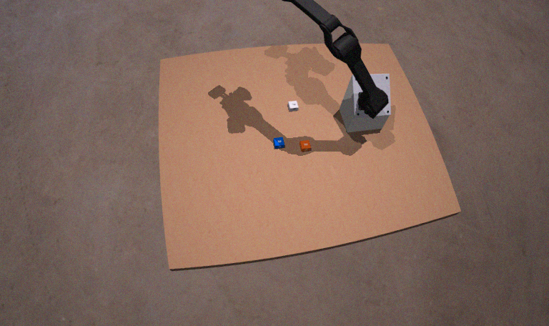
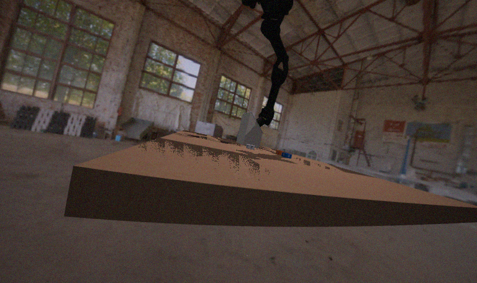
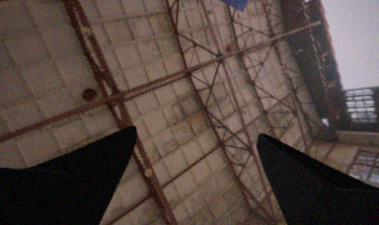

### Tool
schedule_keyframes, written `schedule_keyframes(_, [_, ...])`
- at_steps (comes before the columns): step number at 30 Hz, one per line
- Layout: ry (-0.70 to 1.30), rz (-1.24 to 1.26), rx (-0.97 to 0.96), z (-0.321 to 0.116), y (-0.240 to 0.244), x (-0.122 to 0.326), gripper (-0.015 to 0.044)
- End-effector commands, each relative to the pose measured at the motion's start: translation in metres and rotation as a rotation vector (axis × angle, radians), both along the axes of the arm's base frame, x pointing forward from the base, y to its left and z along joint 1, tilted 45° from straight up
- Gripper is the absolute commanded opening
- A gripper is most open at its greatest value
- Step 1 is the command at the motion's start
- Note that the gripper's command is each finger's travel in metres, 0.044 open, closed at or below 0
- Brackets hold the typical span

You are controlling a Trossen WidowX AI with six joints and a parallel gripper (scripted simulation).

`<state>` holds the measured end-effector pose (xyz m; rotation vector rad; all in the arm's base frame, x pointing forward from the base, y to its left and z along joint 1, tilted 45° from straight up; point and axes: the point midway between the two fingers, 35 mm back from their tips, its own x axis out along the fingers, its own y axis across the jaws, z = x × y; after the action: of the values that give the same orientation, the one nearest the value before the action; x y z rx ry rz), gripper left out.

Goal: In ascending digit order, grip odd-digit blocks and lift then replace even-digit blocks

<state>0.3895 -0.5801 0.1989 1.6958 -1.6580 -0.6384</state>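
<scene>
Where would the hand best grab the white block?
Probably from straight above, the hand closing on two opposite side faces of the white block: it is small, boxy and lies flat, its digit face up, with no other block touching it.

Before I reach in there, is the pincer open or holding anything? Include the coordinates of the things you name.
The pincer [image 3: 196,135]: open, fingers wide apart with only the ceiling showing between them, holding nothing.
</scene>
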Motion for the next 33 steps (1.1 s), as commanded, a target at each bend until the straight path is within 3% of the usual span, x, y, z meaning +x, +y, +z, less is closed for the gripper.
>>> schedule_keyframes(1, [0.025, 0.006, 0.007, -0.003, 0.001, 0.002, 0.04])
schedule_keyframes(7, [0.787, 0.281, 0.179, -0.091, 0.039, 0.039, 0.04])
schedule_keyframes(15, [1.367, 0.649, 0.222, -0.169, 0.1, 0.047, 0.04])
schedule_keyframes(24, [1.808, 1.121, 0.142, -0.234, 0.179, 0.031, 0.04])
schedule_keyframes(33, [2.048, 1.681, -0.083, -0.277, 0.271, -0.005, 0.04])
